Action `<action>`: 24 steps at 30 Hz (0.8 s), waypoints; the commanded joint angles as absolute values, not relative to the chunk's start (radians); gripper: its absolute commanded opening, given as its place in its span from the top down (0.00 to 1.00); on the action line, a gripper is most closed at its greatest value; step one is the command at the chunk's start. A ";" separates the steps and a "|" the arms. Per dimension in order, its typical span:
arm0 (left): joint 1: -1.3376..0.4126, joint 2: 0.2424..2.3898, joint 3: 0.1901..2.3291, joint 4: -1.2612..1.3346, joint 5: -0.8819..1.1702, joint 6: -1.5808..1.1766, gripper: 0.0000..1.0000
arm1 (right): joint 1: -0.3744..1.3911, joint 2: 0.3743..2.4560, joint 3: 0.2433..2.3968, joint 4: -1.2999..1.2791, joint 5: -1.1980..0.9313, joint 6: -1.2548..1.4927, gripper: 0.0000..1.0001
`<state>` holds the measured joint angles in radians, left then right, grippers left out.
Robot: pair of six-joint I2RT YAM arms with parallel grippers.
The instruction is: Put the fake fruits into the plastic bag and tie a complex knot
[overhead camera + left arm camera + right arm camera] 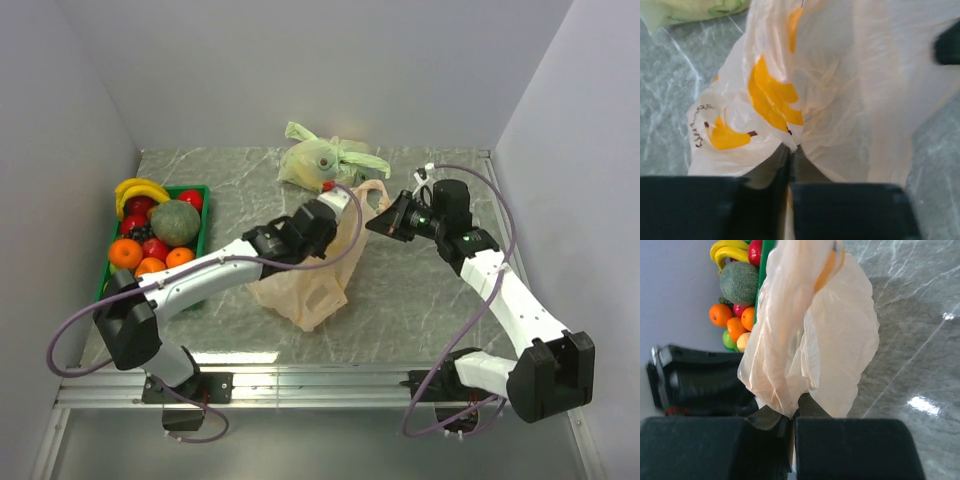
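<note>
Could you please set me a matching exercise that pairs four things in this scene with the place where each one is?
Things:
1. peach-orange bag
2. pale green bag
3. melon
4. bananas

Places:
A. at the far end of the green tray
B. in the middle of that tray
C. pinched by the left gripper and the right gripper
D. lying at the back of the table

Pairs: 1-C, 2-D, 3-B, 4-A.

Thin, crinkled, translucent plastic bag [840, 100]; glossy fake fruits [734, 326]; shiny marbled table [420, 290].
</note>
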<state>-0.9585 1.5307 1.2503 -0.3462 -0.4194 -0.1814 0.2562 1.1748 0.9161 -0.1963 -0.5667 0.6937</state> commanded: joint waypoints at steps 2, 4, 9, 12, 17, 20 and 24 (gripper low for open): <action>-0.806 1.439 1.328 -0.373 -0.154 -0.326 1.00 | 0.222 1.157 1.006 -0.235 -0.517 0.600 1.00; -0.699 1.343 1.261 -0.260 0.172 -0.386 1.00 | 0.210 1.207 1.084 -0.270 -0.473 0.513 1.00; -0.628 1.247 1.216 -0.157 0.438 -0.573 1.00 | 0.181 1.340 1.247 -0.351 -0.385 0.431 0.97; -0.583 1.233 1.183 -0.059 0.502 -0.707 1.00 | 0.179 1.371 1.327 -0.373 -0.353 0.411 0.78; -0.497 1.249 1.128 0.148 0.610 -0.920 1.00 | 0.169 1.370 1.375 -0.422 -0.426 0.384 0.16; -0.488 1.258 1.104 0.256 0.636 -0.968 1.00 | 0.164 1.284 1.238 -0.347 -0.474 0.374 0.04; -0.482 1.261 1.092 0.307 0.640 -1.014 1.00 | 0.163 1.198 1.080 -0.270 -0.573 0.370 0.02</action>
